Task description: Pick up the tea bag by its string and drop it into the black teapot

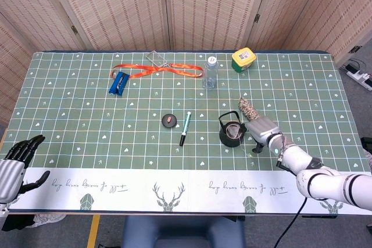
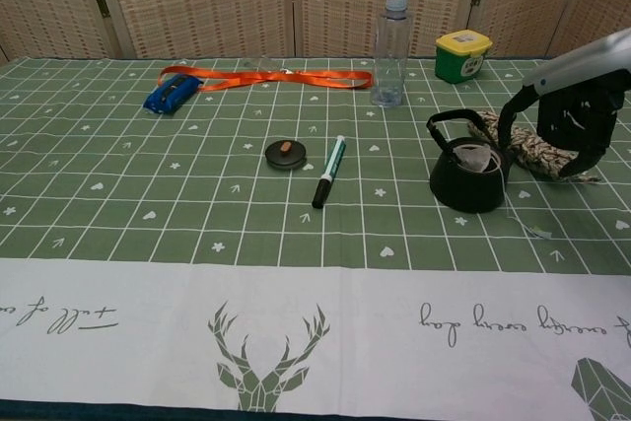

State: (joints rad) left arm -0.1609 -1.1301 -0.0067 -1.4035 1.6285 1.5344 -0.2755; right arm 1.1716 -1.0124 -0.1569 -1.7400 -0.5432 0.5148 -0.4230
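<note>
Two robot hands are mine here. My right robot hand (image 2: 570,117) hangs just right of the black teapot (image 2: 468,176), fingers curled downward and spread apart around nothing, above a speckled rope bundle (image 2: 537,151). My left robot hand (image 1: 17,158) sits at the near left edge of the counter (image 1: 87,120), dark fingers apart and empty; the chest view does not show it.

The white front strip of the counter's cloth carries cursive writing, upside down from the chest view; near the right it seems to read "every day", and the rest is too loopy for me to make out. A green line-drawn deer head (image 2: 266,357) sits beside it. The yellow-lidded tub (image 2: 462,54) has a label too small to read.

The tea bag (image 2: 476,157) lies pale and folded inside the teapot's round mouth, partly hidden by the rim and the arched handle. Its thin string (image 2: 511,202) trails over the pot's right side down to a small tag (image 2: 537,231) lying flat on the cloth.

The cloth is green with a white grid and tiny hearts and arrows. A clear plastic bottle (image 2: 390,49) stands upright behind the pot. A slim pen (image 2: 328,172) with a black cap lies beside a flat dark disc (image 2: 285,154) with a tan spot. An orange ribbon lanyard (image 2: 286,78) runs to a blue object (image 2: 172,94) I cannot identify.
</note>
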